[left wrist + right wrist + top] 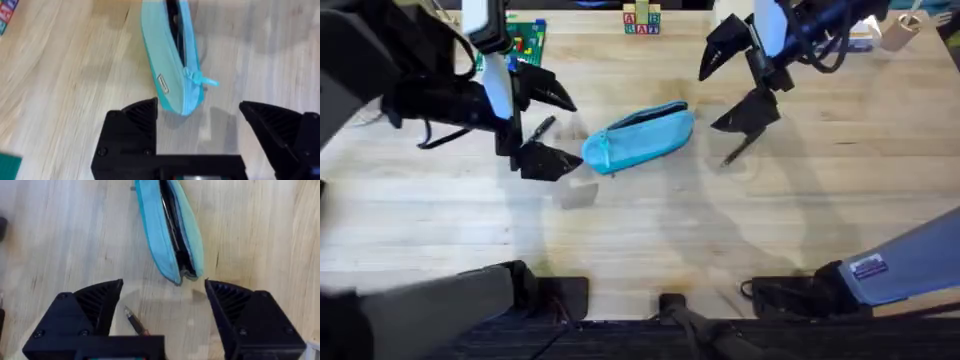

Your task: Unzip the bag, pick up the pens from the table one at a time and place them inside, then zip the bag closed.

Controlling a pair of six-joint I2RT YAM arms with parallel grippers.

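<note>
The light blue bag [640, 137] lies mid-table, its zipper open along the top and its inside dark [172, 220]. The zipper pull [202, 80] sits at the end nearest my left gripper. My left gripper [542, 125] is open just left of the bag, with one thin black pen [540, 127] on the table between its fingers. My right gripper [732, 85] is open to the right of the bag's other end [185, 270]. A second pen [735, 152] lies on the wood below it, its tip [135, 321] near one finger [95, 305].
A green board with coloured bricks [525, 40] sits at the back left. Letter blocks [641, 20] stand at the back centre and small items [895, 35] at the back right. Bare wooden table [650, 240] stretches in front of the bag.
</note>
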